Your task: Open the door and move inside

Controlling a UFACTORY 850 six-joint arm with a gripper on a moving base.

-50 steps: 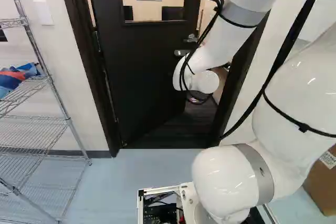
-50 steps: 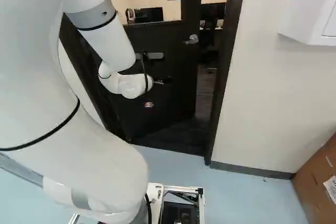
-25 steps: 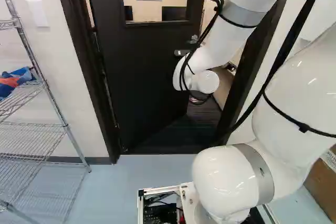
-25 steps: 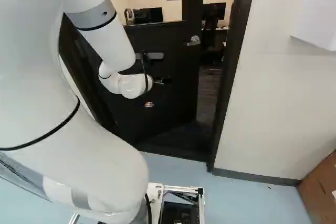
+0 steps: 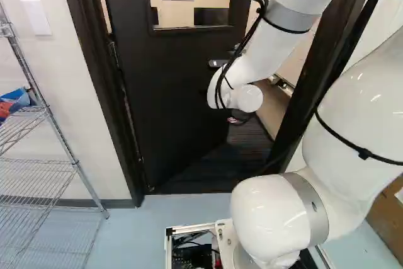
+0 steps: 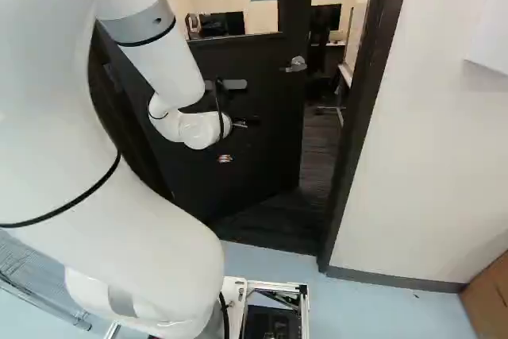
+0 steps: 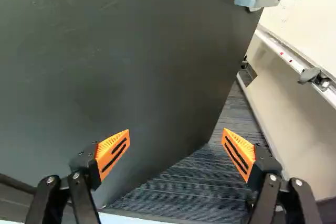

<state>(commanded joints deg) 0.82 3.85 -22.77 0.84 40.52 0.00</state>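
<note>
A cardboard box (image 6: 486, 299) sits on the floor by the wall. Only the left base view shows the blue-and-red bundle (image 5: 16, 100) on the wire shelf (image 5: 75, 163). The claw (image 6: 225, 159) is released – the wrist view shows its orange-padded fingers wide apart, with nothing gripped. Ahead of it the dark door (image 7: 142, 66) stands partly open, its lever handle (image 7: 257, 1) near the free edge. Beyond, the right base view adds a monitor (image 6: 325, 17) through the gap.
</note>
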